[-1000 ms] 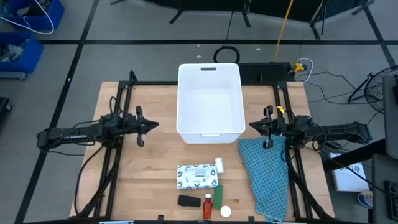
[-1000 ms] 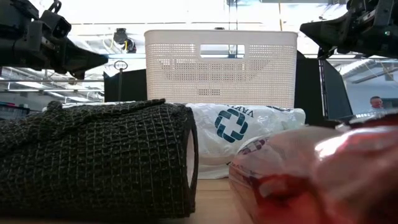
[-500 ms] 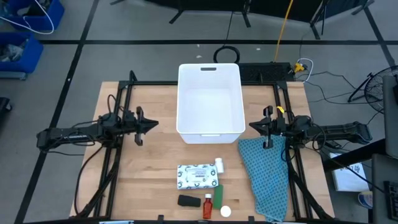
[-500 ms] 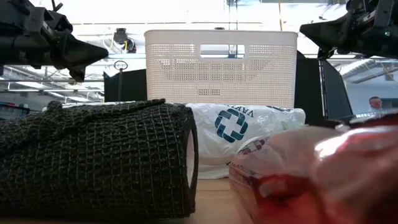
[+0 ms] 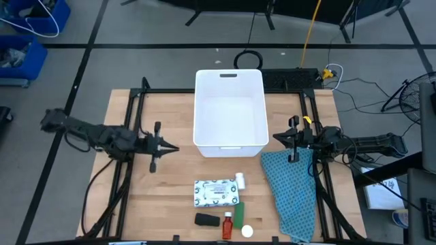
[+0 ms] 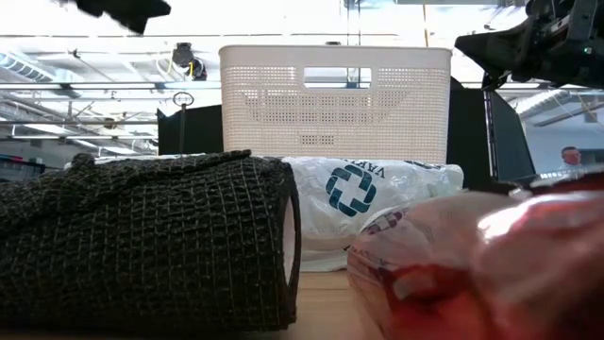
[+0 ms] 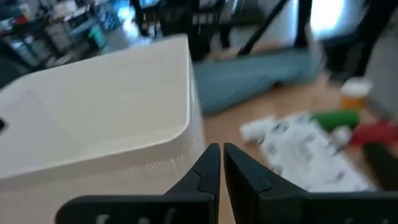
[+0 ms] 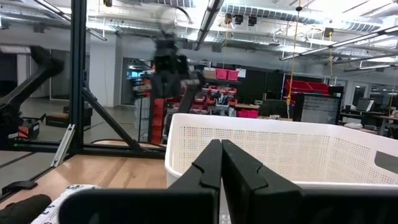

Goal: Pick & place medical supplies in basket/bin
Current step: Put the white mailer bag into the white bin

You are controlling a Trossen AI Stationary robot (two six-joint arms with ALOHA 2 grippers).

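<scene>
The white tub stands at the table's far middle. In front of it, near the near edge, lie the speckled white packet, a small white bottle, the green box, the orange-red bottle and the black oblong piece. My left gripper hovers shut, left of the tub's near corner, pointing right; its wrist view shows the tub and the packet ahead. My right gripper waits shut, right of the tub.
A teal-blue cloth lies on the table's near right, reaching under my right arm. A white-capped bottle stands by the orange-red one. Black frame rails run along both table sides. Bare wood lies left of the supplies.
My left gripper has risen, leaving the low view almost entirely at the top, and has swung toward the table's near edge and slightly right. Its arm now slants in from the far left. It has stayed shut. Nothing on the table has moved.
</scene>
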